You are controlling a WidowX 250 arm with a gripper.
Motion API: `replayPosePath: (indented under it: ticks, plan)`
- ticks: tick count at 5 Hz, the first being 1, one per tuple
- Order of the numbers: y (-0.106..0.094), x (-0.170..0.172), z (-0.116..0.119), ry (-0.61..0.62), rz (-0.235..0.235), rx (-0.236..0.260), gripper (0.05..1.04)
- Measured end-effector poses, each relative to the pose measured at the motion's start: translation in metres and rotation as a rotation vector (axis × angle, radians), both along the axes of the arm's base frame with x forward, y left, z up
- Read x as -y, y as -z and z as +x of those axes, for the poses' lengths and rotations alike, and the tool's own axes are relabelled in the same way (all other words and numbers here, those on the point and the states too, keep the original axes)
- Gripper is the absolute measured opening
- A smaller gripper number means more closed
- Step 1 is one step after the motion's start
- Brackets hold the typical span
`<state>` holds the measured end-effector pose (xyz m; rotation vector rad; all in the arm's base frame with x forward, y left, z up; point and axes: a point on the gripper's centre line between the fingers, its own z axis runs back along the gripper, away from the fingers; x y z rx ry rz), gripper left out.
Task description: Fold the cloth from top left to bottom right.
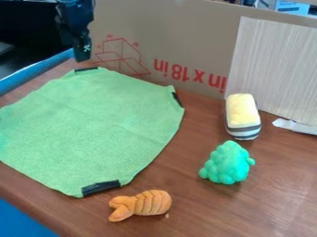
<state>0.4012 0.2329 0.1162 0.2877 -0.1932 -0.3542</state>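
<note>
Nearest me on the table [204, 213] lies an orange toy [141, 204], just beside the black strip [100, 187] on the cloth's near edge. The green cloth [93, 120] is spread out flat over the left part of the table. To its right sits a bumpy green toy [228, 164], and beyond that a yellow toy [242, 115]. Farthest back, the gripper [82, 56] hangs by the cloth's far corner, not touching the cloth; I can't tell whether it's spread or pressed together.

Cloth [93, 125] cropped at left, tool [82, 56] seemingly blurred
</note>
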Motion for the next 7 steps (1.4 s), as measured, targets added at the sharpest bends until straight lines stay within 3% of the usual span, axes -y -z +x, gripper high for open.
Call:
replayPosePath:
  ticks: [1, 3, 6, 7]
  plan:
    - [0.014, -0.012, 0.013, -0.03, 0.008, -0.029, 1.001]
    - [0.026, -0.026, 0.035, -0.06, 0.014, -0.023, 1.001]
    - [0.037, -0.034, 0.046, -0.061, 0.031, -0.042, 1.001]
    - [0.057, -0.031, 0.044, -0.047, 0.048, -0.068, 1.001]
